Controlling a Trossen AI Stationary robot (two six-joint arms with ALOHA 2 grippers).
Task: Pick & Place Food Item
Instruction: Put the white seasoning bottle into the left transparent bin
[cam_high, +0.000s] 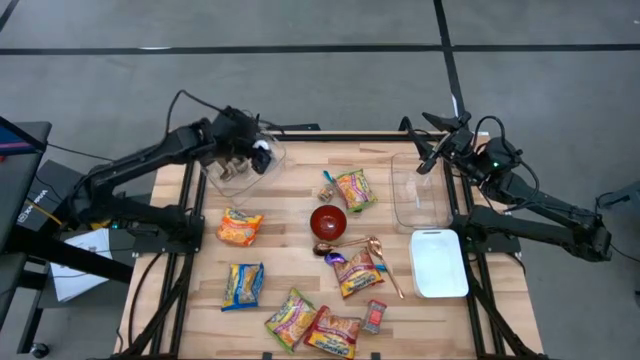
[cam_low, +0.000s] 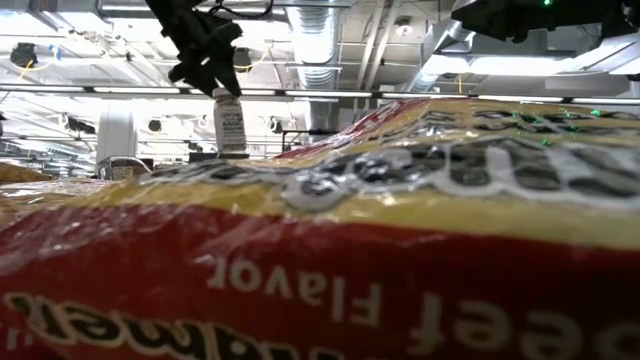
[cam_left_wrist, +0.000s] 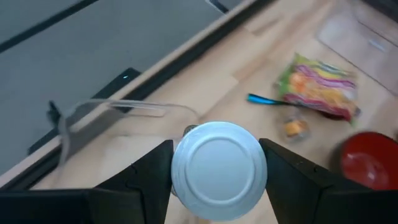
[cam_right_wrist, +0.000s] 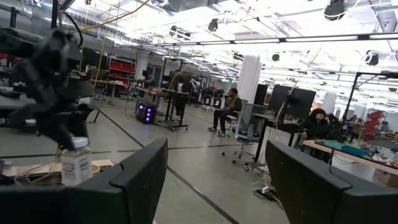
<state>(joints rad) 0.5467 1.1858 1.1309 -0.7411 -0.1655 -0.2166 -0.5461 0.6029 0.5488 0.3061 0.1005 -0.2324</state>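
Left tool: the left tool (cam_high: 243, 152) is at the far left corner of the worktop (cam_high: 300, 270), above a clear tub (cam_high: 240, 168); its fingers (cam_left_wrist: 146, 174) pinch a small bottle (cam_left_wrist: 219, 169) by its white cap, one finger on each side.
Bottle: hangs upright from the left tool, label showing in the low view (cam_low: 230, 122), over the clear tub at the worktop's back-left edge.
Right tool: the right tool (cam_high: 428, 150) is raised at the far right corner, above a second clear tub (cam_high: 420, 195); its fingers (cam_right_wrist: 140, 180) are spread apart with nothing between them.
White tray: a white tray (cam_high: 438, 263) lies just in front of the right-hand tub.
Red bowl: a red bowl (cam_high: 328, 222) sits mid-worktop, with a spoon (cam_high: 385, 265) nearby.
Noodle packs: several bright noodle packs (cam_high: 240, 227) lie scattered over the middle and near side; one fills the low view right against the camera.
Room: people sit at desks in the background of the right wrist view.
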